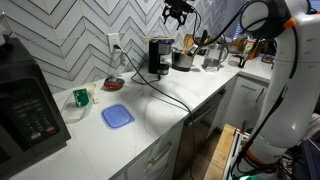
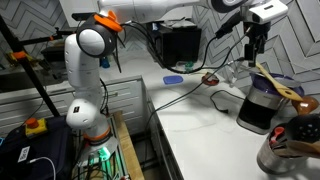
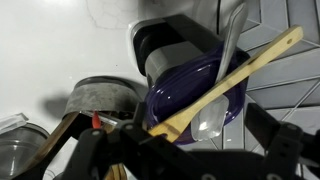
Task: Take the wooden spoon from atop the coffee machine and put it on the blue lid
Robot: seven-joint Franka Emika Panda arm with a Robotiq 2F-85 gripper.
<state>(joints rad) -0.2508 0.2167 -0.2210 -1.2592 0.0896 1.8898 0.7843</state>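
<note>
Slim light-brown wooden spoon [image 3: 240, 72] lies slanted across the top of the small black boxy coffee machine [image 2: 260, 108].
The flat blue plastic lid [image 1: 117, 116], square with rounded corners, sits on the white counter [image 1: 100, 140], well apart from the machine and near a small green cup [image 1: 81, 97]. The black gripper [image 2: 254, 52] hangs above the spoon without touching it, its fingers [image 3: 290, 150] spread apart and holding nothing.
</note>
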